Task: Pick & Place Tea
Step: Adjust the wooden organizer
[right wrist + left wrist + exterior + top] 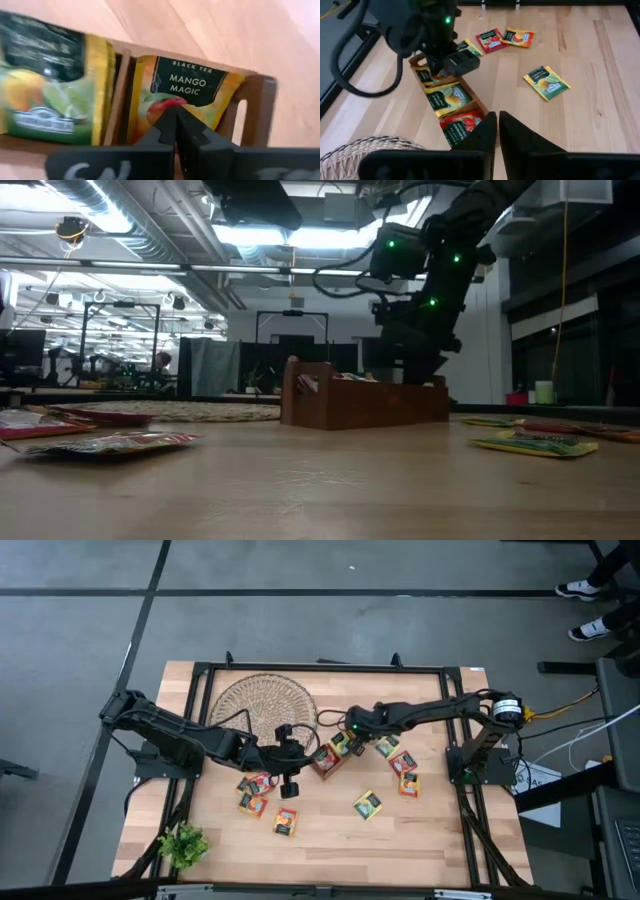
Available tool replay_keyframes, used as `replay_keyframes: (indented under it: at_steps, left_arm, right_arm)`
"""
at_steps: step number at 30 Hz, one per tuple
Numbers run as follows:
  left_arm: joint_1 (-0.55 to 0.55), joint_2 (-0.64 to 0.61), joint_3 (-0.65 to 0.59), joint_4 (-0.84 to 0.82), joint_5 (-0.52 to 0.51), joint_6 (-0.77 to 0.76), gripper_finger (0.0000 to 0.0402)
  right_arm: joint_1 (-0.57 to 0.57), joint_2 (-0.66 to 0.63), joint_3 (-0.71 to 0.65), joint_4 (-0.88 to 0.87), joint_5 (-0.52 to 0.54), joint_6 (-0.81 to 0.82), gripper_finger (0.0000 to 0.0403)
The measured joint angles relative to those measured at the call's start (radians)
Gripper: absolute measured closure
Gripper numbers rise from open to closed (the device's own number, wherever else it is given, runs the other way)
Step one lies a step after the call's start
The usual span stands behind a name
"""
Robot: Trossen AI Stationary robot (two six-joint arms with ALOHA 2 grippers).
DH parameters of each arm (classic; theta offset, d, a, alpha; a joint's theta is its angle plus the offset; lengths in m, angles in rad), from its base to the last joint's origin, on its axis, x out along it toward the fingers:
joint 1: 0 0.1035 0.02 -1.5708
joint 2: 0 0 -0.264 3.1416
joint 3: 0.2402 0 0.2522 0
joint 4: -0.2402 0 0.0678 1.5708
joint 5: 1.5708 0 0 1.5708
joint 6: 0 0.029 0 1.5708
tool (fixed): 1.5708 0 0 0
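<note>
Right tool (175, 116): fingers closed together with nothing between them, tips poised directly over the orange "Mango Magic" sachet (187, 92) lying in the end compartment of the wooden tray (257, 107); whether the tips touch it cannot be told.
Left tool (497, 131): fingers pressed shut and empty, hovering just beside the tray's opposite end, near the red sachet (460, 125) in that compartment.
Wooden tray: in the high view it sits near the middle of the surface (320, 835), running diagonally toward 2 o'clock; three compartments, each holding a sachet.
Tray contents: red sachet at one end, a green-and-yellow sachet (446, 96) in the middle, the mango one under the right tool at the far end.
Loose tea at 3 o'clock of the tray: a green sachet (387, 747), a red one (403, 763) and an orange one (409, 784), lying flat on the surface close together.
Loose tea at 5 o'clock: one yellow-green sachet (367, 804) lying alone.
Loose tea at 8 o'clock: two red sachets (259, 783), an orange one (252, 803) and another orange one (285, 821), below the left arm.
Wicker dish (250, 705): round, at 10 o'clock of the tray, with no tea visible in it.
Small plant (183, 845): at the surface's 7 o'clock corner.
</note>
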Motion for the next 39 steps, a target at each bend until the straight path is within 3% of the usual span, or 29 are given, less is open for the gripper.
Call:
replay_keyframes:
  at_steps: [7,13,24,39]
  left_arm:
    - [0.000,0.000,0.000,-0.001,0.000,0.000,0.0382]
    - [0.000,0.000,0.000,-0.002,0.000,0.000,0.0386]
    - [0.000,0.000,0.000,-0.001,0.000,0.000,0.0385]
    - [0.000,0.000,0.000,-0.001,-0.002,0.000,0.0382]
  right_arm:
    - [0.014,-0.104,0.064,-0.056,-0.011,-0.012,0.0399]
    - [0.114,-0.137,0.073,-0.036,-0.167,0.022,0.0396]
    - [0.312,-0.039,0.073,0.130,-0.172,0.108,0.0399]
    - [0.336,0.140,0.073,0.305,-0.173,0.105,0.0399]
